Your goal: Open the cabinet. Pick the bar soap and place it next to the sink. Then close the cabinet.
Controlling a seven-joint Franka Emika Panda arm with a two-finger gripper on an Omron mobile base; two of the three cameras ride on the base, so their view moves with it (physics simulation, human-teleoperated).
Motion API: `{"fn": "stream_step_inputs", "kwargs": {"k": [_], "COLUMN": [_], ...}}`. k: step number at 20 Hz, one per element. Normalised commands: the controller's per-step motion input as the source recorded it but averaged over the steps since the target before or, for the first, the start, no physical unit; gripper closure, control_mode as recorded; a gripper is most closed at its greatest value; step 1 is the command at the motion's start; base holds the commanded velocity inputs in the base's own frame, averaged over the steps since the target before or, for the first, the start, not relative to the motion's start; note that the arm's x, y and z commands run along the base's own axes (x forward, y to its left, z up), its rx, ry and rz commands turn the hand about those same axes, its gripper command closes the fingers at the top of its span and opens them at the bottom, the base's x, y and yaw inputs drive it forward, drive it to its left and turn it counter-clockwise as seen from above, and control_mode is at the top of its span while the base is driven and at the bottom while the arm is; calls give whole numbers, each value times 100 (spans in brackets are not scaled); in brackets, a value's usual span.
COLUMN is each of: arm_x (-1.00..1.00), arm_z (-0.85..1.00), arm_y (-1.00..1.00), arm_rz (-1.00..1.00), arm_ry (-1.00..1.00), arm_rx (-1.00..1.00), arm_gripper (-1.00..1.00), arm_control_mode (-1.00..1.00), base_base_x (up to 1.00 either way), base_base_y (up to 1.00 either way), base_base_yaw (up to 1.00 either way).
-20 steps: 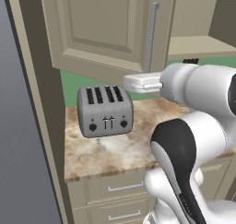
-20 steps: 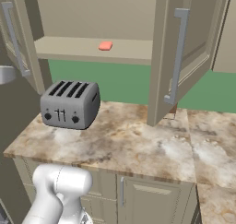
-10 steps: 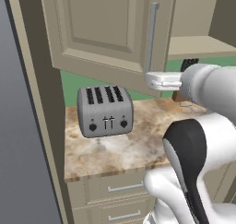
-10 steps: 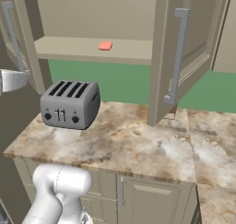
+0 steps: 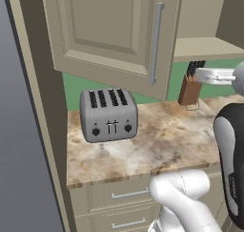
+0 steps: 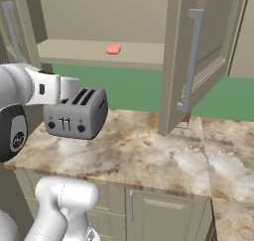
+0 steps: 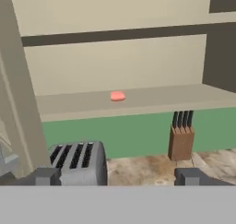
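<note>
Both doors of the cabinet [image 6: 198, 61] stand swung out over the desk [image 6: 144, 155], so the lower shelf [image 7: 138, 98] is laid open to reach. That part of the task looks done.

The bar soap [image 7: 118, 96], a small pink-red block, lies flat on that shelf, toward its left half, well back from the front edge in the right base view [image 6: 113, 49]. Nothing stands around it, so a straight approach from the front should meet no obstacle on the shelf itself.

The tool [image 7: 122, 177] holds nothing. In the hand view its two dark fingertips [image 7: 46, 176] rise far apart at the bottom, so the jaws are spread wide, ready for a block of that width. The camera looks level into the cabinet with the soap above the midline and slightly left of centre between the tips, which suggests the hand is drawn back from the doors and aimed for the pick, though it is well short of the shelf and a little above it.

Below the line of approach sit a silver four-slot toaster [image 6: 77, 113] and a wooden knife block [image 7: 180, 138] on the marbled desk. The hand is already above both before going in. The open right door [image 6: 191, 56] and the left door [image 5: 114, 35] flank the gap, so sideways drift risks clipping a panel or a bar handle [image 6: 191, 61].
</note>
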Motion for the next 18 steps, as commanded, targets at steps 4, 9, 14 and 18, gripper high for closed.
{"fn": "stream_step_inputs", "kwargs": {"k": [4,9,14,18], "arm_x": [32,76,79,33], "arm_z": [0,2,5,-15], "arm_y": [-68,-24,-2,-1], "arm_rz": [0,0,0,5], "arm_ry": [7,21,20,-2], "arm_rx": [0,-3,-7,3], "arm_gripper": [-100,-100,-100,-100], "arm_control_mode": [-100,-100,-100,-100], "base_base_x": [0,0,0,0], "base_base_y": [0,0,0,0], "base_base_yaw": [0,0,0,0]}}
